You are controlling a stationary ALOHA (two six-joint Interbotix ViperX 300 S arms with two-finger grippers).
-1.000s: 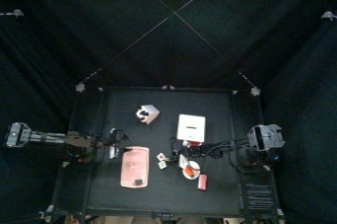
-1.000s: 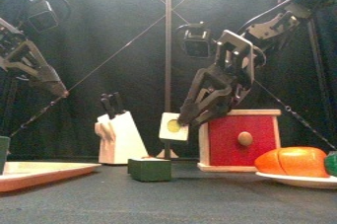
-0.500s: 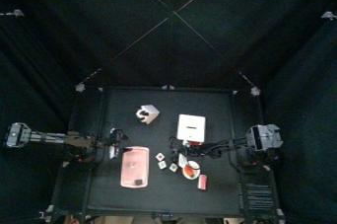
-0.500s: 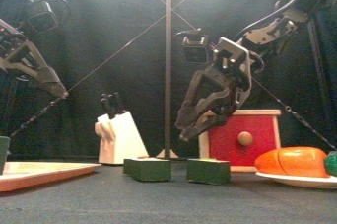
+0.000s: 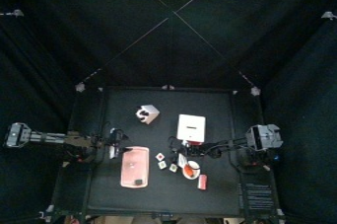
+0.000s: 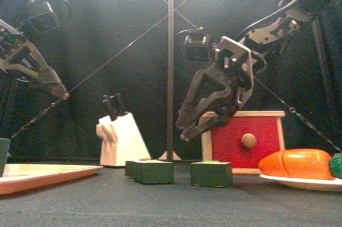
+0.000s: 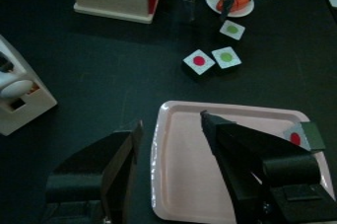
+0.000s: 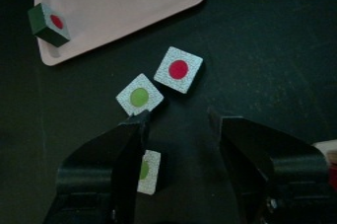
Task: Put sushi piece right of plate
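The salmon-pink plate [image 5: 133, 166] lies at the table's front left, also seen at plate [image 8: 118, 6] with one sushi piece [image 8: 49, 21] on a corner. To its right, two sushi pieces lie flat on the table, one green-centred [image 8: 138, 96] and one red-centred [image 8: 179, 68]. A third sushi piece [image 8: 150, 169] lies close under my right gripper [image 8: 182, 124], which hangs open and empty above it. From the front, a green-sided sushi piece [image 6: 211, 173] sits below that gripper [image 6: 201, 129]. My left gripper [image 7: 171, 127] hovers open over the plate's [image 7: 237, 159] edge.
A white knife block [image 6: 123, 139] and a red-and-white box [image 6: 247, 141] stand behind the pieces. A small white dish [image 6: 301, 181] with an orange item sits at the front right, close to the right gripper.
My right gripper opened and let go of the white, green-centred sushi piece it held. That piece now rests on the table right of the plate. The left arm has not moved.
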